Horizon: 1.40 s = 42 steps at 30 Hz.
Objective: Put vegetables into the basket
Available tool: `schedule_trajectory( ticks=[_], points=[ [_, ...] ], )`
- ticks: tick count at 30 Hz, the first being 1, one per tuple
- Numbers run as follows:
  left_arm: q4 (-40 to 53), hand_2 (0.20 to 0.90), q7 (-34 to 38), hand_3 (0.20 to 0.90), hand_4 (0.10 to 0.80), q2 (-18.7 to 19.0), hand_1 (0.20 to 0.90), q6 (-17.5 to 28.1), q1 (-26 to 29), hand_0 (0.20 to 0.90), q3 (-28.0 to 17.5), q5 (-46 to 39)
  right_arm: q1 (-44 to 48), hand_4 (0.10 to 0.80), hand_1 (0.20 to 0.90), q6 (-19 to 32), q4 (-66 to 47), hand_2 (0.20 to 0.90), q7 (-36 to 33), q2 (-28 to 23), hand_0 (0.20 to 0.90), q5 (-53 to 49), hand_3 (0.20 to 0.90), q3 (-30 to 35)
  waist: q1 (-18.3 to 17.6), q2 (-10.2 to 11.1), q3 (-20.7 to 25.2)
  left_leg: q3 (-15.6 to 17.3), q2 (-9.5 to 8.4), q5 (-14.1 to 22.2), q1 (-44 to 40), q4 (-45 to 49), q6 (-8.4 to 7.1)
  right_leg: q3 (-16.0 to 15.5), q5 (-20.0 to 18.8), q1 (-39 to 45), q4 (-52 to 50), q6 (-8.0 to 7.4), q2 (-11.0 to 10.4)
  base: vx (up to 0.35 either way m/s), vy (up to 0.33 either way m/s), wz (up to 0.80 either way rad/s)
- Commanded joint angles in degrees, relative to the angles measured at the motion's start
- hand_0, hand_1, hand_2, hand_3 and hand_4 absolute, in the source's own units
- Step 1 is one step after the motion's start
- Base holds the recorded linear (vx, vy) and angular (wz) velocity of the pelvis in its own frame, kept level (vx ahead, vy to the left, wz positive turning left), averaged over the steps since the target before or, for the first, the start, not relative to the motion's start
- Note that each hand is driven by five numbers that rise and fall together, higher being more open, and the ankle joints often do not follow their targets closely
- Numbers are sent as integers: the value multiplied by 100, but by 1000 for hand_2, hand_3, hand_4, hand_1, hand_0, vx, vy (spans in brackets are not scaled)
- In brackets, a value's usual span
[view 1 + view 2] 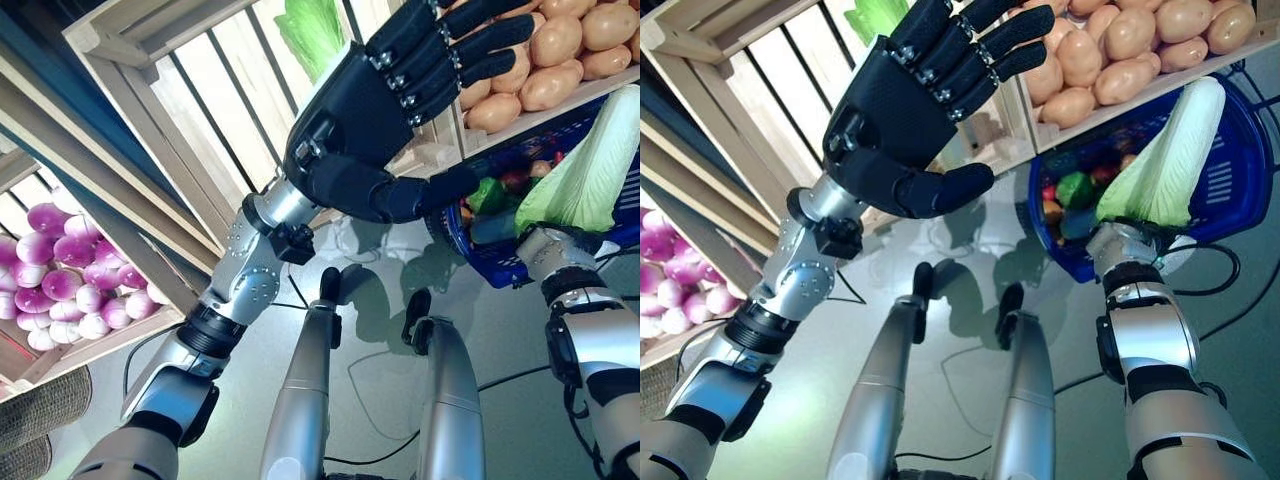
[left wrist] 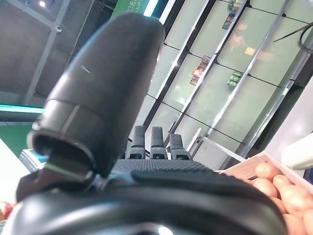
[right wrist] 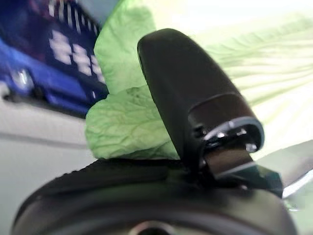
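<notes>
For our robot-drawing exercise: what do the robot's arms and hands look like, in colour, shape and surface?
Both arms are silver-grey metal cylinders joined by black rings. The left hand is dark, with a finely dotted palm and segmented fingers with small silver fittings. The right hand shows a smooth, rounded dark thumb.

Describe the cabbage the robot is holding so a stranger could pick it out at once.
Start at the blue basket on the floor below the wooden crate of potatoes. Over its near rim, the right hand holds a long cabbage with its tip pointing up toward the crate. It is far bigger than the small vegetables in the basket, with pale green, crinkled leaves and a white tip.
</notes>
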<state>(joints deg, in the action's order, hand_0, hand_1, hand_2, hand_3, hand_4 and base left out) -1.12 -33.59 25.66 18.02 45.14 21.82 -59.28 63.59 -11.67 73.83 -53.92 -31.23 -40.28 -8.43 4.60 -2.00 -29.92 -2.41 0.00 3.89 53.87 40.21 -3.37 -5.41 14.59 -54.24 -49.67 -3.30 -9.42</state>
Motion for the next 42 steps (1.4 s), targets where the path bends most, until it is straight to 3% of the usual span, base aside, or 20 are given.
schedule_trajectory(
  ticks=[1, 3, 4, 6, 10, 13, 18, 31, 40, 41, 42],
  points=[
    [633, 900, -257, 900, 800, -389, 900, 699, 596, 900, -275, -155, 415, 800, 900, 493, -2, 900, -138, -709, 900, -469, 900, -395, 7, -358, 13, 628, -263, 471, -503, -288, 525, -276, -606, 431, 561, 258, 299, 0, 0, 0],
    [659, 900, -230, 900, 800, -357, 900, 696, 589, 900, -297, -177, 342, 800, 900, 1006, -4, 900, 476, -640, 900, -1635, 900, -201, 9, -363, 13, 633, -249, 484, -492, -270, 510, -267, -587, 423, 547, 263, 301, 0, 0, 0],
    [651, 900, -274, 900, 800, -336, 900, 667, 574, 900, -364, -206, 158, 800, 900, 1293, -40, 900, 1248, -497, 900, -2672, 900, 206, -1, -361, 13, 616, -254, 503, -510, -275, 511, -265, -546, 431, 522, 278, 312, 0, 0, 0],
    [701, 900, -261, 900, 800, -339, 900, 606, 551, 900, -399, -185, -70, 800, 900, 1551, -126, 900, 2153, -344, 900, -3601, 900, 462, -6, -342, 13, 586, -276, 499, -530, -288, 506, -258, -530, 443, 505, 282, 324, 0, 0, 0],
    [668, 900, -314, 900, 800, -312, 900, 530, 505, 900, -492, -189, -475, 800, 900, 1386, -906, 900, 3363, 68, 900, -5471, 900, 804, -46, -299, 13, 560, -282, 513, -497, -212, 503, -244, -508, 375, 356, 286, 319, 13, -9, 1],
    [585, 900, -434, 900, 800, -348, 900, 458, 462, 900, -581, -210, -655, 800, 900, 1194, -1329, 900, 4170, 293, 900, -5939, 900, 920, -62, -287, 13, 539, -295, 513, -498, -204, 496, -223, -508, 352, 309, 274, 317, 5, -3, -1],
    [480, 900, -613, 900, 800, -379, 900, 469, 377, 900, -655, -180, -923, 800, 900, 1190, -2091, 900, 4863, 595, 900, -6122, 900, 990, -112, -260, 13, 547, -292, 498, -503, -218, 477, -204, -519, 348, 295, 248, 317, 1, -4, -6],
    [530, 900, -433, 900, 800, -391, 900, 439, 498, 900, -538, -150, -799, 800, 900, 992, -2046, 900, 5227, 340, 900, -5137, 900, 697, -104, -192, 13, 549, -304, 453, -475, -217, 448, -243, -563, 381, 376, 276, 300, 1, 2, -3],
    [541, 900, -406, 900, 800, -366, 900, 358, 551, 900, -543, -178, -656, 800, 900, 1194, -2086, 900, 5164, 161, 900, -4135, 900, 444, -83, -141, 13, 556, -280, 442, -445, -176, 436, -261, -571, 359, 336, 290, 287, 0, 0, 0],
    [550, 900, -395, 900, 800, -363, 900, 348, 550, 900, -547, -168, -657, 525, 488, 1203, -2107, 488, 5150, 163, 488, -4120, 488, 442, -83, -135, 13, 555, -282, 444, -441, -176, 439, -262, -571, 357, 338, 290, 287, 0, 0, 0],
    [550, 900, -406, 900, 800, -353, 900, 340, 552, 900, -550, -180, -641, 400, 300, 1242, -2127, 300, 5063, 145, 300, -4051, 300, 438, -79, -130, 13, 559, -277, 445, -437, -175, 446, -268, -569, 354, 333, 290, 278, 0, 0, 0]
  ],
)
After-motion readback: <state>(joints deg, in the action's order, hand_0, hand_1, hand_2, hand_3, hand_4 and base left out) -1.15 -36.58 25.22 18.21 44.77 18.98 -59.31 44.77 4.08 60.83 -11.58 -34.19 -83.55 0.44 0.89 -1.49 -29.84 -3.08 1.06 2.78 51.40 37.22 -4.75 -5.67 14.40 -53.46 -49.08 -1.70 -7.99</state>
